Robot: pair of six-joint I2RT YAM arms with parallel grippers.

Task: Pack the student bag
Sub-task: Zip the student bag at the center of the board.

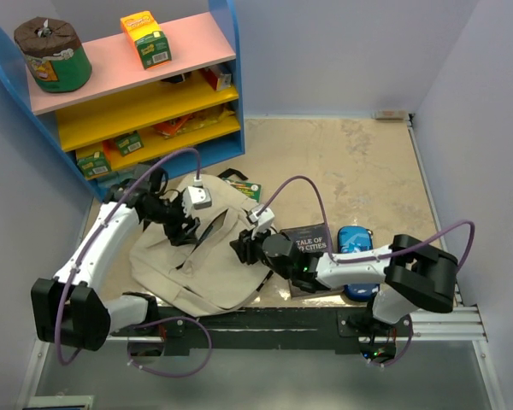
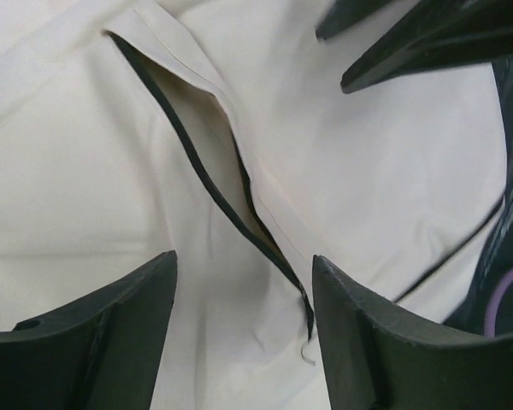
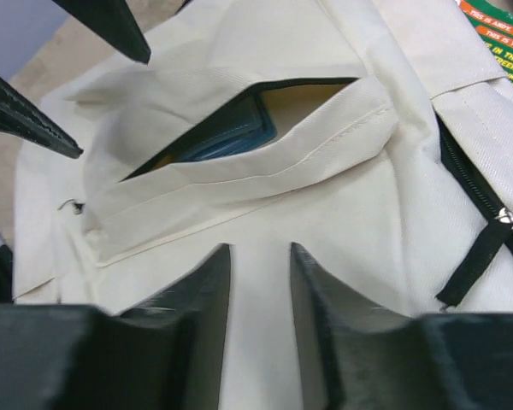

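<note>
Left fingers (image 2: 111,342) wide apart, right fingers (image 3: 197,299) slightly parted, both seemingly empty above the bag (image 1: 167,265), we judged it best to pinch the slit's (image 2: 197,162) lips and spread them.

The far right of the table (image 1: 359,162) lay bare, open to passage. The student bag (image 1: 175,273) filled the near left, its pocket slit (image 3: 308,92) only narrowly parted (a blue-edged item (image 3: 231,132) sat inside), with the left gripper (image 2: 244,265) and right gripper (image 3: 258,252) crowding it from both sides. A shelf (image 1: 137,102) blocked the far left; a dark book (image 1: 312,242) and blue case (image 1: 356,239) lay right of the bag.
</note>
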